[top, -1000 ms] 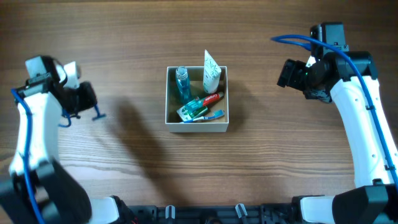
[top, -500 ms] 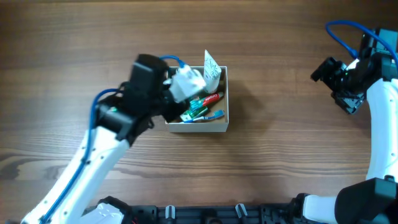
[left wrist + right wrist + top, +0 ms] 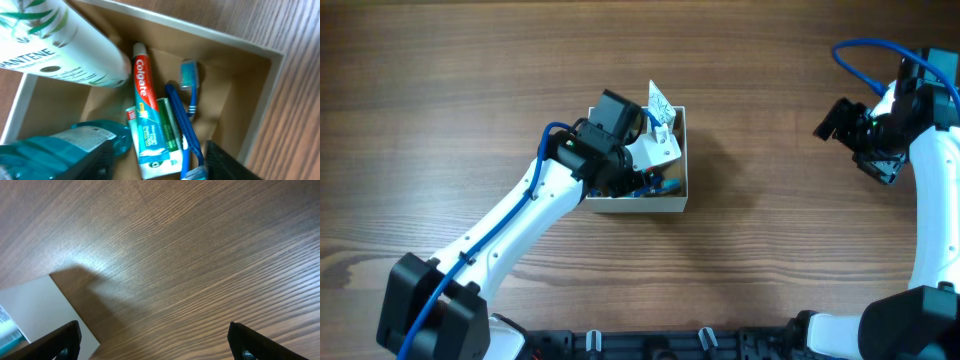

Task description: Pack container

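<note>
Overhead view: the small square open-top cardboard container with white walls and a tan inside [image 3: 660,206] is seen on the wooden worktop [image 3: 770,280], directly beneath the left end effector [image 3: 165,167], which hangs just inside its open top. That end effector's fingers are spread, and nothing is seen pinched between them. The right end effector [image 3: 155,342] is likewise spread wide and is held well apart from the container, so the left arm is plainly the nearer.

No long axis is offered by the square container. Its mouth is turned straight up toward the left end effector.

Below the fingers, these things are seen:
- a white Pantene bottle [image 3: 55,45], leaned at one corner
- a teal liquid bottle [image 3: 65,150]
- a red-and-white Colgate tube [image 3: 142,87] and a blue toothbrush [image 3: 189,85], both laid lengthwise, running ahead of the fingers

A straight lift clear of the walls is judged the likely next need.
</note>
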{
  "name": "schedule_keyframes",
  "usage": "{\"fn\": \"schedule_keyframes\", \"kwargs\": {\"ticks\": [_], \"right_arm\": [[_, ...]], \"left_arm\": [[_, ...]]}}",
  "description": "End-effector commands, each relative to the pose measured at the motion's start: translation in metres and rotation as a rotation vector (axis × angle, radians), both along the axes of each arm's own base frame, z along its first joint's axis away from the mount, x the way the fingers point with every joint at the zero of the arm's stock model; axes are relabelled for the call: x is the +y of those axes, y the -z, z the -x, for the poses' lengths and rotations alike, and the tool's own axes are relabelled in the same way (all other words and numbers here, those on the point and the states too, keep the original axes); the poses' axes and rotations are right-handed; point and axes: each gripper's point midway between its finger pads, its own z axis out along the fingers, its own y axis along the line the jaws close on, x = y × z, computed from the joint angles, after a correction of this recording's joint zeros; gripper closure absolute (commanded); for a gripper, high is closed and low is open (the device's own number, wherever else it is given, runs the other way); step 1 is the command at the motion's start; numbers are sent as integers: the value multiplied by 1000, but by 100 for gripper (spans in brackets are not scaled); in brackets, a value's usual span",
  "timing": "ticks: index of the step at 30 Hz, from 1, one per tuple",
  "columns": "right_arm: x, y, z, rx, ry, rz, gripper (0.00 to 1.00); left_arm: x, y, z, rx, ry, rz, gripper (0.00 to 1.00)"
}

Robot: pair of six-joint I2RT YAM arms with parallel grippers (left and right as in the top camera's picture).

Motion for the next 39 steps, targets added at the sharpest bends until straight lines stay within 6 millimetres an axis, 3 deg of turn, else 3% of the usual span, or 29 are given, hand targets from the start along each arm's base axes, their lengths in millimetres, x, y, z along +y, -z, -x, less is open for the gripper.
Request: {"fn": "schedule_keyframes", "kwargs": {"ticks": [1,4,5,7,8,11,15,19,22,26,29,32,35,39], "right_arm": [[3,1,-1,-5,-69,6,6],[18,-13,-10,-81,-179,43,9],[32,-25,-17,-148,-257,69,8],[52,-41,-26,-230,-326,116,9],[64,-51,-32,-279,-367,164,8],[97,-60,-48,-361,-491,243,0],[117,-71,-77,-477,-548,280,0],[120,-78,-77,-509,-601,294,0],[123,-85,-63,-506,-591,255,0],[118,-120,-42,-591,-517,242,0],[104,-146,-16,-642,-439,272,0],[98,-159,15,-703,-409,265,0],[90,-147,42,-717,-391,283,0],[81,-97,82,-701,-386,295,0]], "left_arm": [[23,-31,-17,-87,-208,2,27],[48,-71,-24,-148,-449,97,14],[62,-88,-27,-161,-552,157,0],[86,-105,-33,-170,-696,240,0],[110,-115,-39,-176,-814,291,0],[167,-118,-52,-175,-1045,345,0],[211,-109,-56,-150,-1198,354,0],[211,-108,-54,-118,-1193,377,0],[212,-110,-45,-106,-1200,373,0],[208,-114,-16,-33,-1222,395,0],[198,-131,10,-15,-1176,451,0],[194,-159,36,-78,-1131,513,0],[195,-181,60,-163,-1094,557,0],[197,-189,107,-239,-1071,609,0]]}}
